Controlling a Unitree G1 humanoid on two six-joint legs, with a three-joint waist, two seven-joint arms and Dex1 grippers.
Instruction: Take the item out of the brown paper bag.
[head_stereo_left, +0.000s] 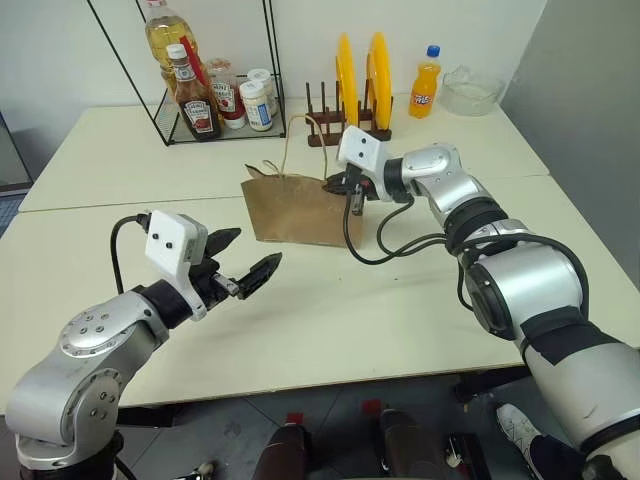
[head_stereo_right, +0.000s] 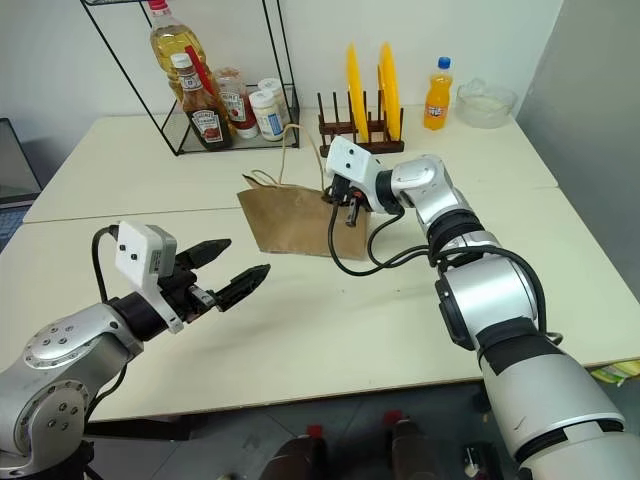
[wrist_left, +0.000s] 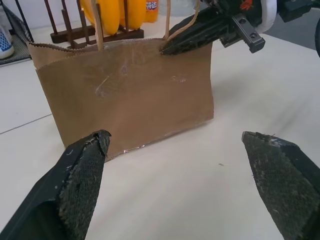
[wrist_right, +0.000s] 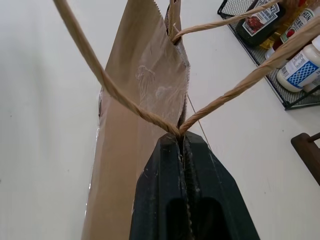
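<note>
The left claw (head_stereo_left: 248, 255) gapes wide, held about level; the right claw (head_stereo_left: 341, 185) is closed, its arm stretched forward.

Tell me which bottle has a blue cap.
The orange soda bottle beside the glass bowl; the bottles in the wire rack have red or white caps.

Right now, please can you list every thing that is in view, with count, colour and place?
brown paper bag: one, brown, upright mid-table
wire rack: one, black, far left of table
oil bottle: one, yellow, in rack
ketchup bottle: one, red, in rack
white jars: two, in rack
plate rack: one, dark wood, behind bag
plates: two, yellow, upright in plate rack
orange soda bottle: one, blue cap, far right
glass bowl: one, clear, beside soda
table: cream
left gripper: open, before bag
right gripper: shut on bag's handles
</note>
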